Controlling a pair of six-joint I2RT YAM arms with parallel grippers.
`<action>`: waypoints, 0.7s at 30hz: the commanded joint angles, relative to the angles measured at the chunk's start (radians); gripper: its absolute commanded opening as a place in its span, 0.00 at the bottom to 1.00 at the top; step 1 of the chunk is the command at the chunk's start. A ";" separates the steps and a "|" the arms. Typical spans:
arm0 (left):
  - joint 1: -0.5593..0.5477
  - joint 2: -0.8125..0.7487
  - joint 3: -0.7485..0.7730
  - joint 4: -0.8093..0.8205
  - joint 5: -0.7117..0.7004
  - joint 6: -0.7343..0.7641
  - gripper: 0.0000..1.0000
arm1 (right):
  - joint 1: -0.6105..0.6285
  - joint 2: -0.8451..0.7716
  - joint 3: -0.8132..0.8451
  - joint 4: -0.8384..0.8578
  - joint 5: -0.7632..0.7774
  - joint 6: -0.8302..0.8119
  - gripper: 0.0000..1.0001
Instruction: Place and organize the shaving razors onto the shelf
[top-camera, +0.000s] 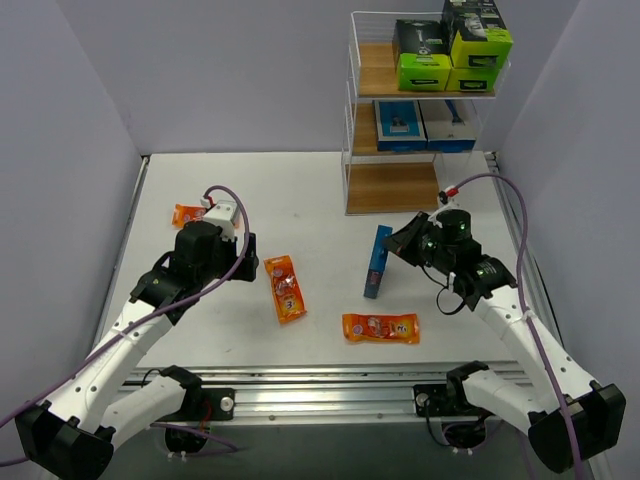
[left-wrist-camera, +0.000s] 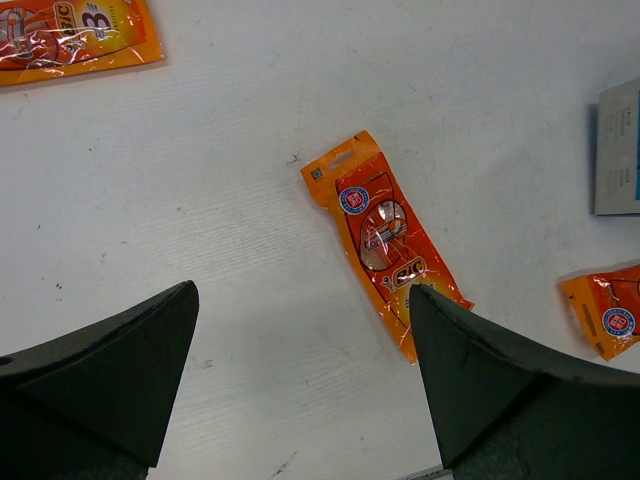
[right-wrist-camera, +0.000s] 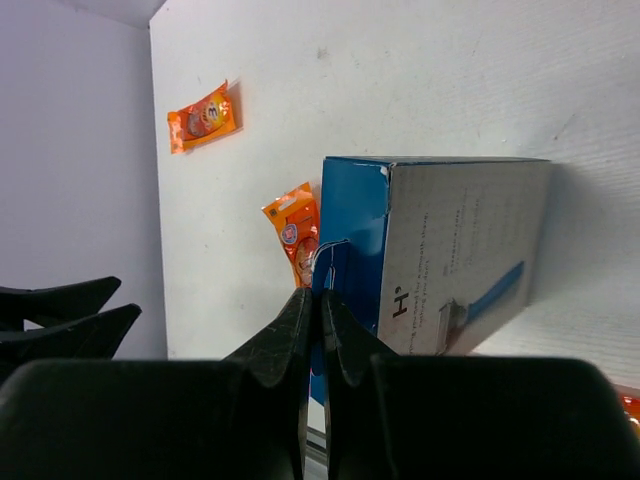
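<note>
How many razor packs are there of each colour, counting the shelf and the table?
Black-and-lime-green boxes: 3
Flat blue razor packs: 3
Glossy orange packets: 3
Total: 9

We saw a white table (top-camera: 320, 200) in the middle of the frame, and plain pale lilac walls (top-camera: 230, 70) stood at left, top and right, evenly lit.
</note>
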 joint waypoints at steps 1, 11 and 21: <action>-0.002 -0.018 0.045 0.014 0.003 0.010 0.96 | 0.009 0.043 0.117 -0.096 -0.027 -0.122 0.00; -0.002 -0.021 0.045 0.014 0.008 0.010 0.95 | 0.013 0.107 0.204 -0.272 0.051 -0.222 0.00; -0.002 -0.027 0.047 0.014 0.011 0.008 0.95 | 0.012 0.156 0.290 -0.393 0.125 -0.308 0.00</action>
